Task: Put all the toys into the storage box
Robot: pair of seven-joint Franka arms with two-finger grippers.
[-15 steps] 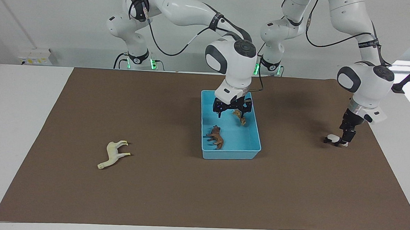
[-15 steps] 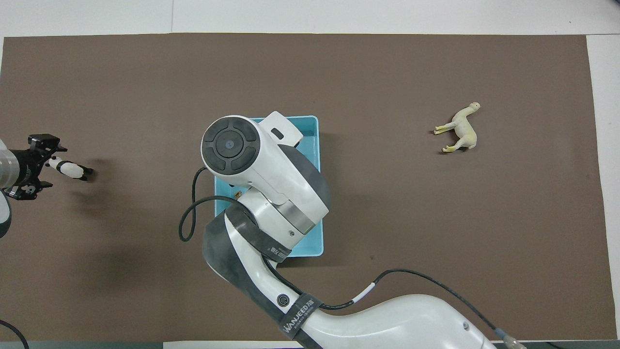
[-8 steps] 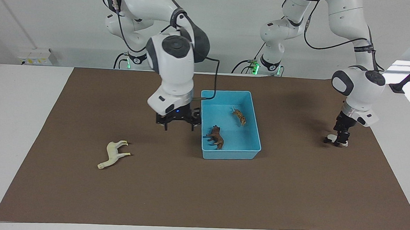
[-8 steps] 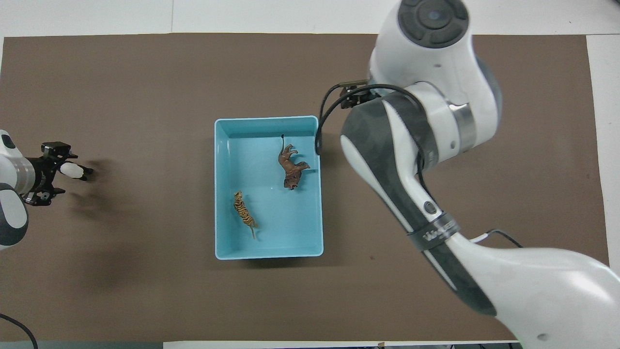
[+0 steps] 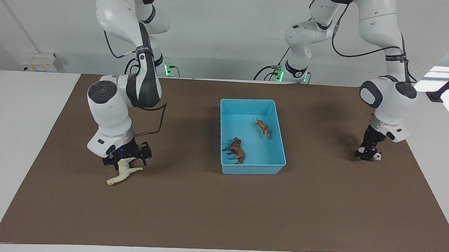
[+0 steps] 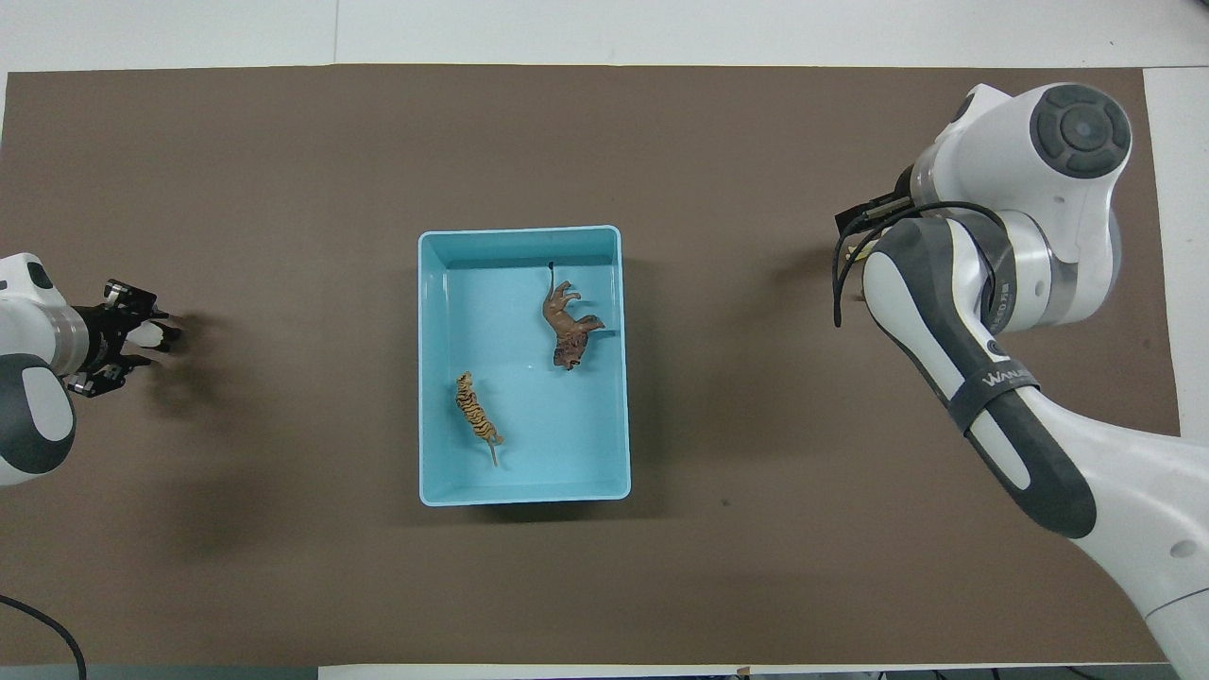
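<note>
Right gripper (image 5: 127, 161) spread open, fingers still above the horse (image 5: 124, 171); left gripper (image 5: 368, 153) down at the panda (image 5: 376, 156), grip unclear; tiger (image 5: 262, 128) and brown animal (image 5: 236, 150) in box (image 5: 251, 169)

Tiger (image 5: 262, 128) and brown animal (image 5: 236, 150) in blue box (image 5: 253, 169) (both lying down); horse (image 5: 124, 171), panda (image 5: 376, 156) outside on mat.

Robotics lab, two white arms bolted at the edge of a white table (image 5: 26, 104), brown mat (image 5: 204, 209) spread over it, bare pale wall, green status lights at the bases, cables trailing, wall socket box (image 5: 39, 61).
</note>
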